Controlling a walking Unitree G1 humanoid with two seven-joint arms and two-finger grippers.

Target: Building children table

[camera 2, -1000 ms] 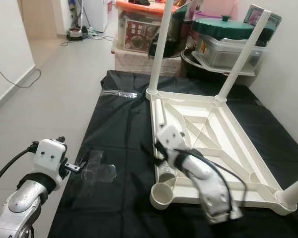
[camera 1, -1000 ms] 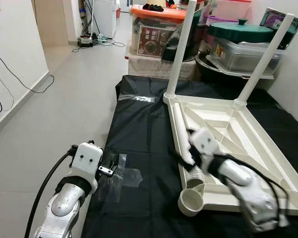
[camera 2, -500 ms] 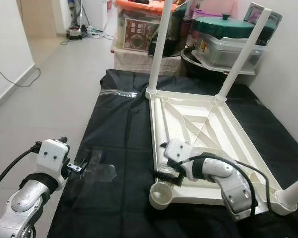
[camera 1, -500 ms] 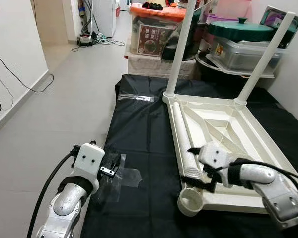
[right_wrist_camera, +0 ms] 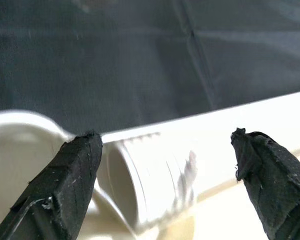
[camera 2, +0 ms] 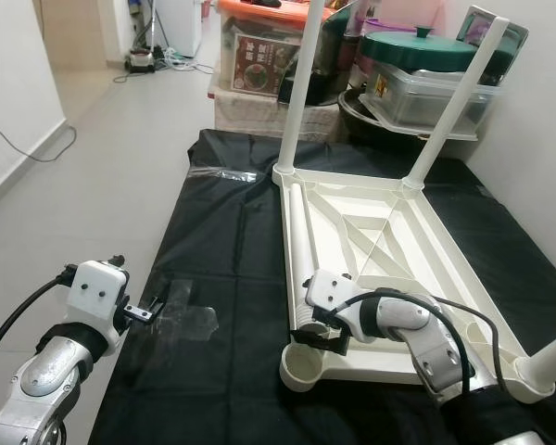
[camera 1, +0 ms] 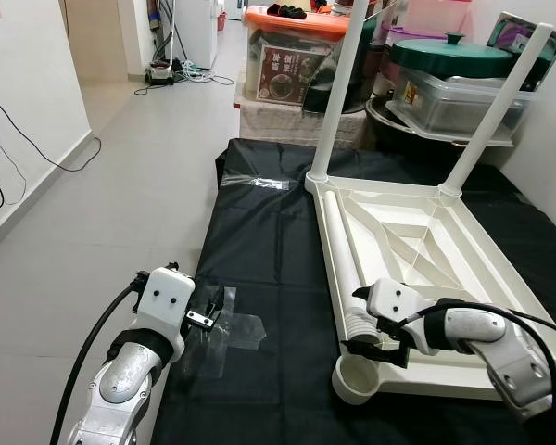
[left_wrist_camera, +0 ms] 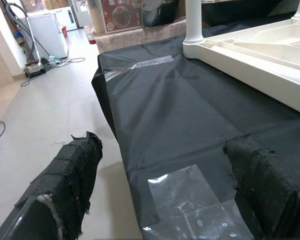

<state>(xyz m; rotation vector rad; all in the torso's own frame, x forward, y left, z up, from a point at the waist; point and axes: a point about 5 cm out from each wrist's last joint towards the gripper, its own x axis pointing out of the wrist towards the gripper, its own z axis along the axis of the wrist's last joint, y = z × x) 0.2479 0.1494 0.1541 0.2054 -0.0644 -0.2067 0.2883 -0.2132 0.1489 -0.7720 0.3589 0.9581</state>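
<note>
Loose table leg [camera 1: 344, 255]: lies lengthwise along upturned tabletop [camera 1: 463, 250], threaded end directly beneath spread right gripper [camera 1: 369, 341]; left gripper [camera 1: 213, 311], also spread, well apart.

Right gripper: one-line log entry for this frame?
right gripper: open, straddling threaded end of loose table leg | leg: lying in upturned table by empty corner socket | left gripper: open, idle over black sheet

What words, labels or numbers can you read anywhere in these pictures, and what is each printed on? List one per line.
Label on the clear bin with the orange lid: dark red, with a bowl picture and pale characters, too small to read.
Sticker on the grey tub under the green lid: yellow and red, too blurred to read.
Table, legs, black sheet, grippers: no text seen.
</note>
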